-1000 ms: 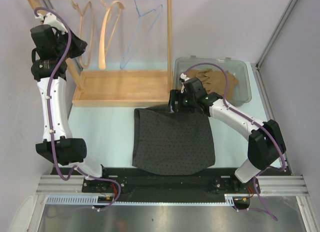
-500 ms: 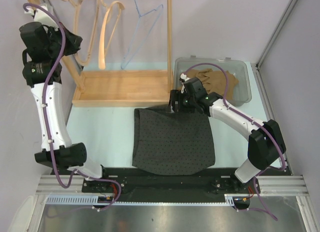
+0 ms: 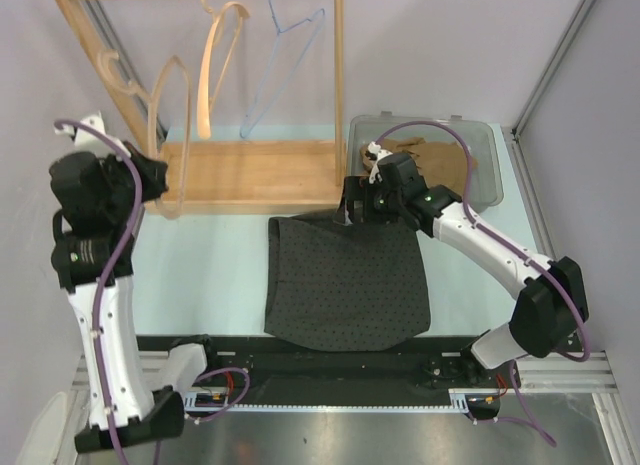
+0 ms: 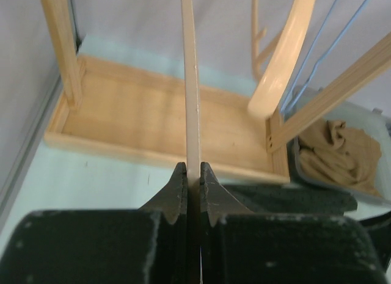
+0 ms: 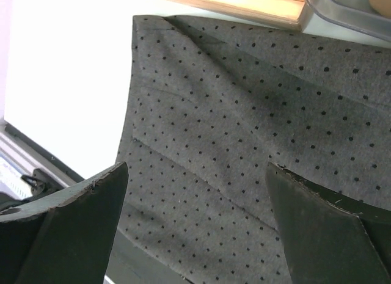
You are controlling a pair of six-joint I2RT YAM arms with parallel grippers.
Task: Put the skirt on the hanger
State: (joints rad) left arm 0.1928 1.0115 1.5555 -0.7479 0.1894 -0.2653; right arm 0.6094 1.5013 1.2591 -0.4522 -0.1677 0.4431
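Observation:
The skirt (image 3: 345, 280), dark grey with small black dots, lies flat on the table in front of the rack. My right gripper (image 3: 362, 203) hovers open over its top edge; in the right wrist view the skirt (image 5: 244, 113) fills the gap between the wide-spread fingers (image 5: 79, 217) of that gripper (image 5: 197, 168). My left gripper (image 3: 158, 181) is shut on a pale wooden hanger (image 3: 172, 65), held off the rail at the rack's left side. In the left wrist view the hanger's thin bar (image 4: 190, 82) runs up from the closed gripper (image 4: 193, 174).
The wooden rack's base tray (image 3: 250, 175) stands behind the skirt. A second wooden hanger (image 3: 215, 65) and a blue wire hanger (image 3: 285, 55) hang from its rail. A clear bin (image 3: 480, 190) with tan cloth sits at the back right.
My left arm has come down and toward the near side, drawing the wooden hanger off the rail. The right gripper has opened wider above the skirt's top edge.

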